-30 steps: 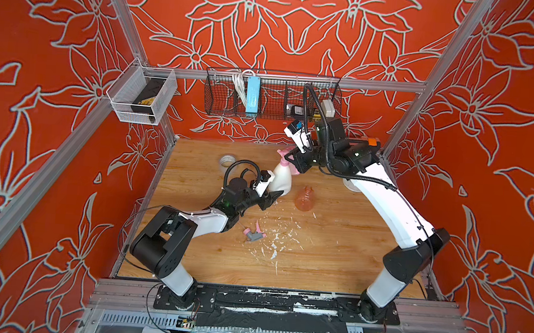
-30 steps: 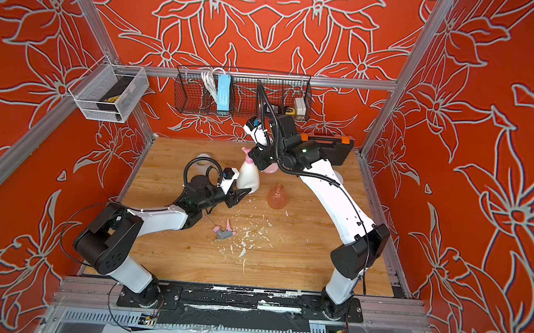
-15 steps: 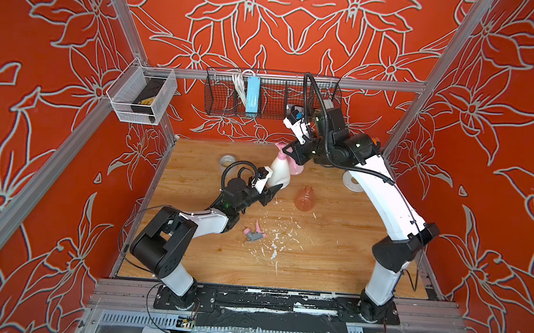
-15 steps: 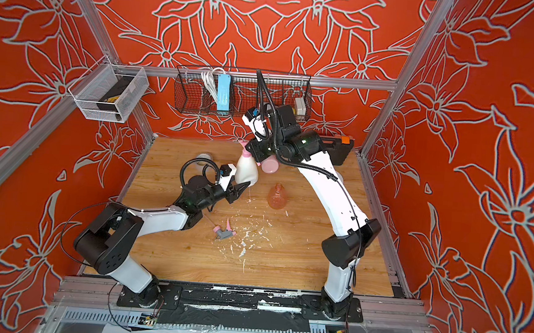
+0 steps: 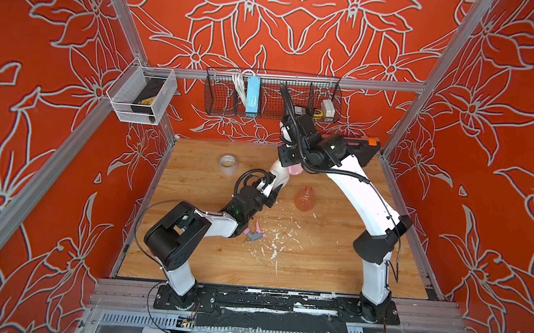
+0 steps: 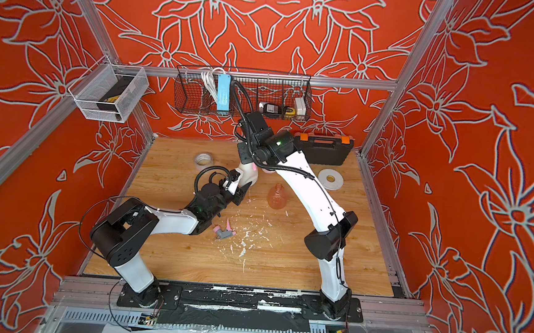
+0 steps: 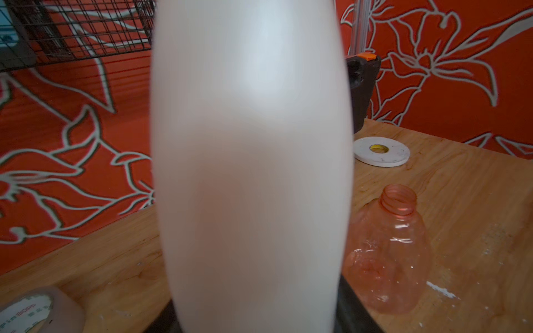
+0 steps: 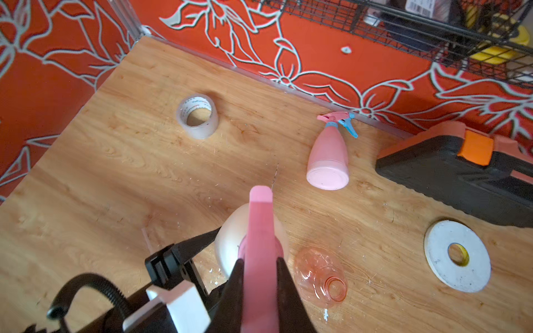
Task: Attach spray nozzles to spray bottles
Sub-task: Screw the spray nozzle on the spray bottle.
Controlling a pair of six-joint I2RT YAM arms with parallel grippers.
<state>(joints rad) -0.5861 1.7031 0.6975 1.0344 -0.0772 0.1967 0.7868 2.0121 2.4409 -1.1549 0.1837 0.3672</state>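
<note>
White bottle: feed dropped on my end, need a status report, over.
Left gripper shut on white bottle. Right gripper shut on pink nozzle, over its neck; seating unseen. Orange bottle stands close beside.

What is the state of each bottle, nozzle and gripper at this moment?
cream-white bottle, upright, gripped by the left gripper
all-pink nozzle, on that bottle's neck, gripped by the right gripper; how tight, cannot tell
pink bottle, lying on its side, pink-and-blue nozzle attached
orange bottle, upright, neck open, no nozzle
pink-and-grey nozzle, lying loose on the table
</note>
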